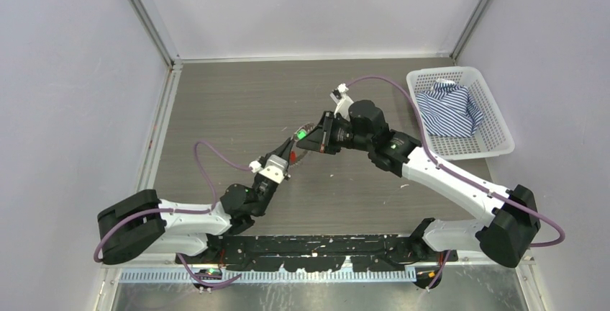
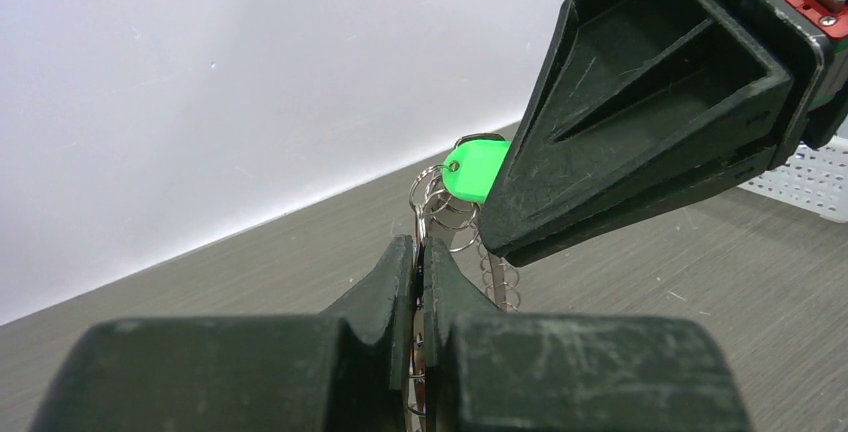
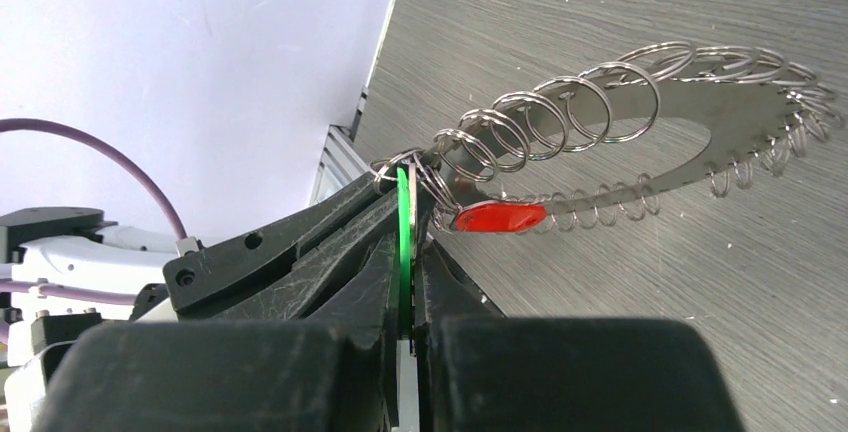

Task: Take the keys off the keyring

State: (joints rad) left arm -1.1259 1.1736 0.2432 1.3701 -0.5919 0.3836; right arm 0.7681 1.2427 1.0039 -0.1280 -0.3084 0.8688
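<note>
In the top external view, both arms are reaching over the grey table (image 1: 237, 102) and meeting near its middle, where the left gripper (image 1: 291, 154) and the right gripper (image 1: 308, 138) are holding the keyring (image 1: 303, 151) between them, lifted off the surface. The green key (image 1: 301, 134) is showing as a bright spot at the right gripper's tip. A white basket (image 1: 503, 138) holding a striped cloth (image 1: 449, 109) is sitting well apart at the table's right side. In the left wrist view, the left gripper's fingers (image 2: 395, 282) are pressing together on a thin silvery edge of the keyring (image 2: 417, 324), with small wire loops (image 2: 440, 202) rising just above them. The green key (image 2: 475, 170) is poking out from behind the right gripper's dark finger (image 2: 640, 122). In the right wrist view, the right gripper's fingers (image 3: 450, 292) are clamping the green key (image 3: 404, 222), seen edge-on as a thin green strip. Beyond it, the silvery keyring is forming a flat toothed band around an open centre, hanging in the air above the table. Many wire loops (image 3: 560, 117) are strung along the band, and a red tag (image 3: 500, 217) is hanging near the grip. The left gripper's fingers (image 3: 290, 242) are coming in from the left, closed where the loops bunch.
</note>
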